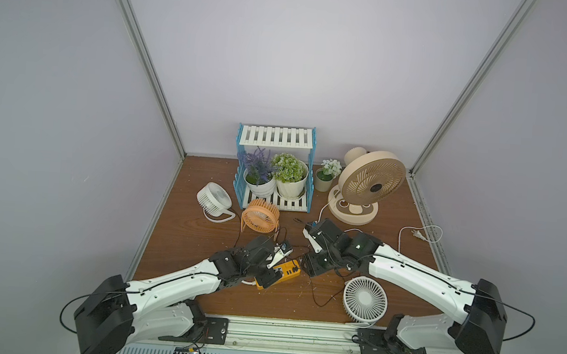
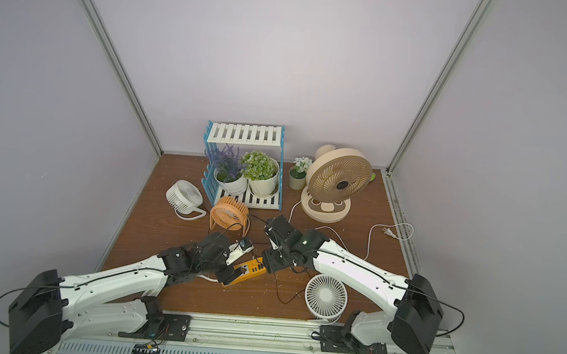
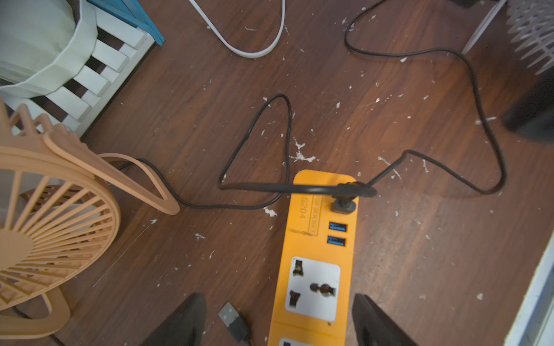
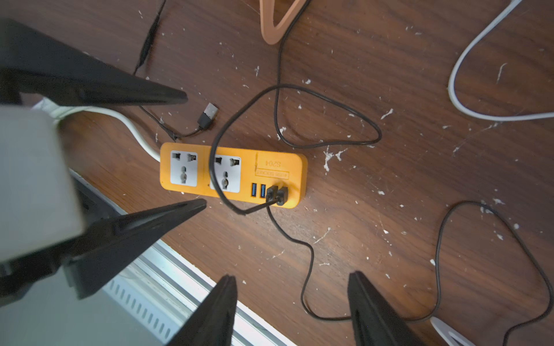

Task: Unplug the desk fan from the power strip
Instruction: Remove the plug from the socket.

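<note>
Noted: left gripper [image 3: 277, 299] wide open, empty, straddling power strip [image 1: 286, 271]; clamp first. Then right gripper [image 4: 292, 277], open, empty: pinch USB plug [image 4: 277, 194], strip's 2 o'clock end, pull straight.

Power strip [image 1: 290, 270] toward front of table [image 1: 183, 246], plant rack [image 1: 276, 137] behind it, big fan [image 1: 373, 178] right of rack

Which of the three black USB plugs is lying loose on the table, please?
The silver-tipped plug beside the power strip; the other two plugs sit in its ports.
</note>
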`<state>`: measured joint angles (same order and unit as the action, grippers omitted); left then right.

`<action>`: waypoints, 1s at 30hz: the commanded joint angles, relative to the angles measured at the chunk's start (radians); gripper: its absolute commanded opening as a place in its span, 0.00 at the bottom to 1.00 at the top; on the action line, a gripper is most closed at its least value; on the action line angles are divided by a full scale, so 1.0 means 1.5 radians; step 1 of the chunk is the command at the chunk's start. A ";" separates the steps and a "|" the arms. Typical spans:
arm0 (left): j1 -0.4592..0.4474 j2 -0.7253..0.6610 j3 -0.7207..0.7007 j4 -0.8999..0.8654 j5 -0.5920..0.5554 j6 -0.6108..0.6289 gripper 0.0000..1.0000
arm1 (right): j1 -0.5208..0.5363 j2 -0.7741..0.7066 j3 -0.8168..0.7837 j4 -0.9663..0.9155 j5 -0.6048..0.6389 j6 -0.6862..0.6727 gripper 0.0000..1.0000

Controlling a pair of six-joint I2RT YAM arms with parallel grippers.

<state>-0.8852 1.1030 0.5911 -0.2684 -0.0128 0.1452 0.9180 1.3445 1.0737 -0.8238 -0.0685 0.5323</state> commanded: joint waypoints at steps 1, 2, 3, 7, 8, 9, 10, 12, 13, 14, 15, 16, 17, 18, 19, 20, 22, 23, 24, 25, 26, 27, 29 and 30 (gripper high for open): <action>-0.007 0.019 0.030 -0.066 -0.009 0.006 0.75 | -0.007 -0.013 -0.010 0.019 0.006 0.014 0.61; -0.008 0.036 0.039 -0.086 -0.014 0.012 0.71 | -0.009 -0.013 -0.013 0.021 0.003 0.013 0.60; -0.007 0.052 0.044 -0.096 -0.016 0.020 0.68 | -0.010 -0.014 -0.017 0.024 0.000 0.012 0.60; -0.007 0.082 0.054 -0.087 -0.016 0.022 0.61 | -0.010 -0.014 -0.031 0.044 -0.017 -0.002 0.58; -0.006 0.085 0.054 -0.079 -0.006 0.019 0.61 | -0.010 -0.014 -0.035 0.052 -0.022 -0.005 0.58; -0.003 0.087 0.054 -0.070 0.005 0.012 0.60 | -0.009 -0.015 -0.039 0.061 -0.028 -0.009 0.58; 0.000 0.091 0.052 -0.059 0.012 0.005 0.60 | -0.009 -0.013 -0.042 0.070 -0.034 -0.012 0.58; 0.004 0.104 0.061 -0.066 0.022 0.005 0.60 | -0.009 -0.004 -0.048 0.088 -0.048 -0.020 0.58; 0.010 0.109 0.064 -0.069 0.028 0.004 0.60 | -0.009 0.003 -0.049 0.096 -0.058 -0.023 0.59; 0.018 0.112 0.068 -0.070 0.035 0.003 0.60 | -0.009 0.010 -0.050 0.103 -0.065 -0.025 0.60; 0.027 0.114 0.069 -0.072 0.044 0.001 0.60 | -0.008 0.018 -0.048 0.109 -0.070 -0.026 0.60; 0.036 0.116 0.072 -0.074 0.052 -0.002 0.59 | -0.007 0.026 -0.045 0.112 -0.072 -0.025 0.61; 0.043 0.119 0.075 -0.077 0.063 -0.003 0.59 | -0.005 0.032 -0.041 0.112 -0.069 -0.024 0.61; 0.046 0.121 0.077 -0.081 0.070 -0.004 0.59 | -0.004 0.036 -0.036 0.113 -0.063 -0.022 0.60; 0.048 0.125 0.079 -0.084 0.076 -0.002 0.58 | -0.003 0.040 -0.032 0.114 -0.057 -0.021 0.59; 0.048 0.128 0.080 -0.088 0.080 0.000 0.57 | -0.002 0.042 -0.031 0.117 -0.054 -0.020 0.57; 0.048 0.134 0.082 -0.094 0.081 0.005 0.56 | -0.001 0.043 -0.032 0.124 -0.051 -0.019 0.55; 0.048 0.139 0.083 -0.096 0.080 0.006 0.56 | 0.001 0.043 -0.034 0.125 -0.050 -0.021 0.53; 0.049 0.142 0.084 -0.098 0.081 0.007 0.56 | 0.002 0.043 -0.037 0.124 -0.050 -0.023 0.52; 0.048 0.144 0.085 -0.099 0.084 0.009 0.56 | 0.003 0.044 -0.040 0.124 -0.050 -0.024 0.52; 0.048 0.145 0.086 -0.099 0.084 0.010 0.56 | 0.003 0.043 -0.043 0.124 -0.050 -0.025 0.52; 0.048 0.147 0.086 -0.099 0.084 0.010 0.56 | 0.002 0.042 -0.046 0.125 -0.050 -0.025 0.52; 0.049 0.150 0.088 -0.101 0.084 0.009 0.56 | 0.003 0.042 -0.052 0.128 -0.048 -0.024 0.52; 0.049 0.152 0.089 -0.102 0.084 0.009 0.56 | 0.003 0.045 -0.054 0.128 -0.047 -0.021 0.52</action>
<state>-0.8196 1.3243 0.6983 -0.3901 0.0948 0.1547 0.9173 1.4120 1.0073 -0.6491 -0.1505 0.5053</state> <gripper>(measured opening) 0.561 0.517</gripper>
